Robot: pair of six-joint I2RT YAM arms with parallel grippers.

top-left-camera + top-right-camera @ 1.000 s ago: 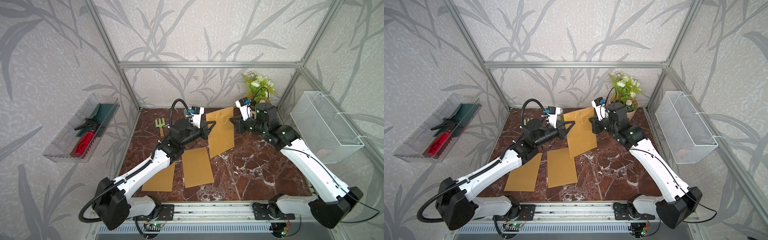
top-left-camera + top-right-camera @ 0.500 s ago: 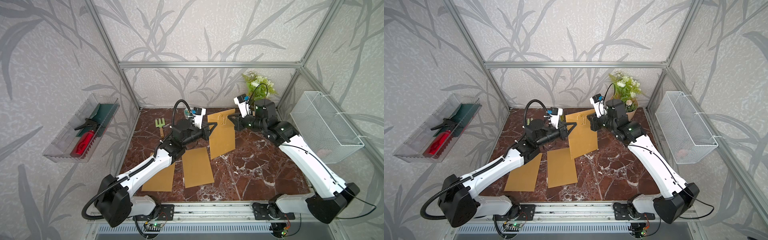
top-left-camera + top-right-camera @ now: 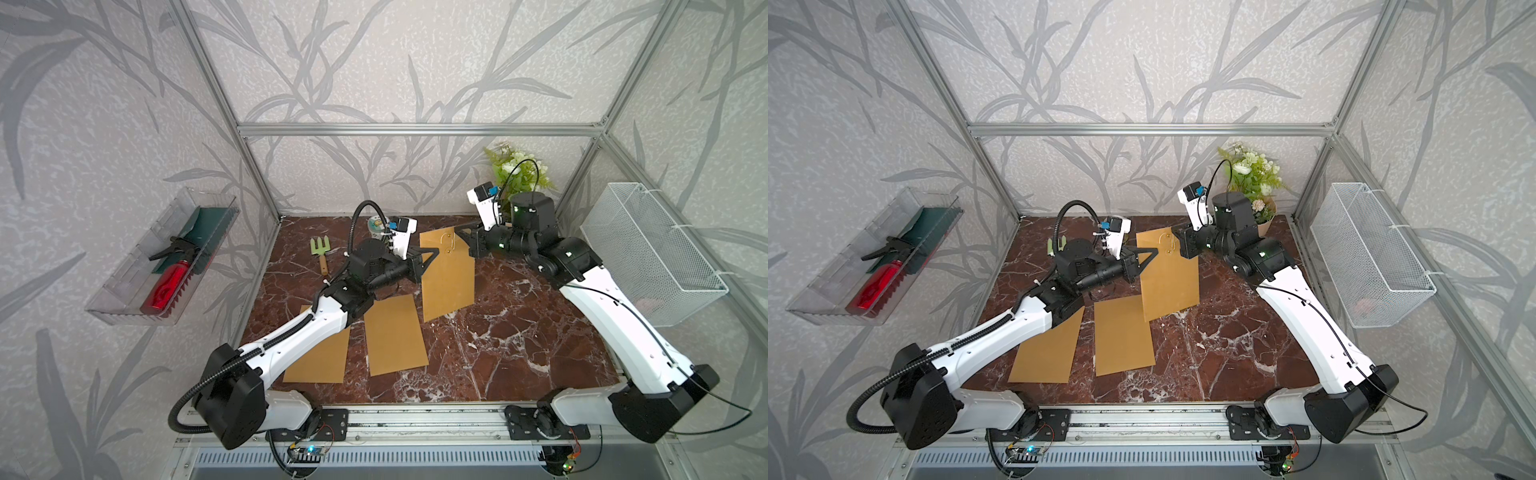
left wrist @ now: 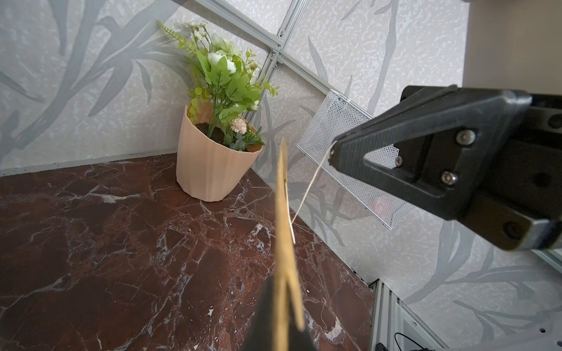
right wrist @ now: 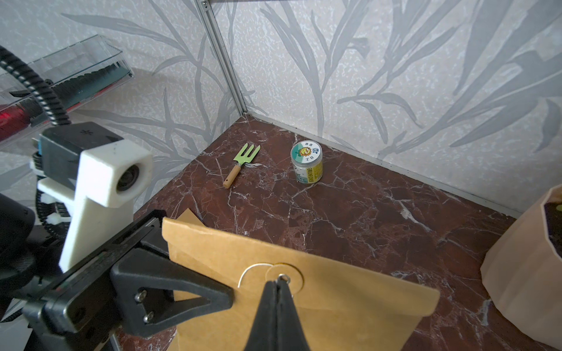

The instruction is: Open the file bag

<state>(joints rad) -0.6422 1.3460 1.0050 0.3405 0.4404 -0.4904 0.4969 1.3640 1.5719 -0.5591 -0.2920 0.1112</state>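
Marble table (image 3: pixel 519 332), bag (image 3: pixel 449 282) held up above it.
Left tool (image 3: pixel 434 251) pinches the bag's edge; right tool (image 3: pixel 458 231) pinches its string (image 4: pixel 307 191).

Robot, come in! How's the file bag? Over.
Left gripper: jaws shut on file bag edge, bag upright. Right gripper: jaws shut on string. Flap not open yet. Flower pot near right arm.

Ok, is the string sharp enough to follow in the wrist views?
Left wrist view: string clear, but the bag edge blurs close to the lens. Right wrist view: string crisp on the bag, right gripper tips soft and dark.
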